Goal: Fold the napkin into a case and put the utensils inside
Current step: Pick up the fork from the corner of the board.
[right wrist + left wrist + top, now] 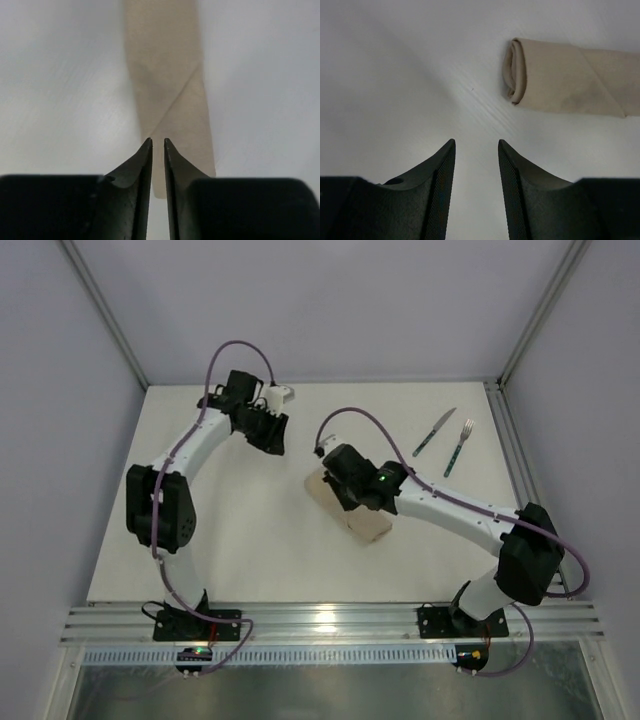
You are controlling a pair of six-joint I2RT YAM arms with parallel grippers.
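The napkin lies as a narrow beige case (372, 525) in the middle of the table, partly under my right wrist. My right gripper (340, 495) hovers over the case; in the right wrist view the case (167, 85) runs away ahead of the gripper (157, 141), whose jaws stand a thin slit apart and hold nothing. My left gripper (272, 435) is open and empty at the back left; its wrist view shows the gripper (476, 145) over bare table, with the case's rolled end (560, 80) ahead to the right. The knife (434, 432) and fork (459, 447) lie side by side at the back right.
A metal rail (505, 440) runs along the table's right edge, close to the fork. Grey walls close off the back and both sides. A small white part (281, 393) sits by my left wrist near the back edge.
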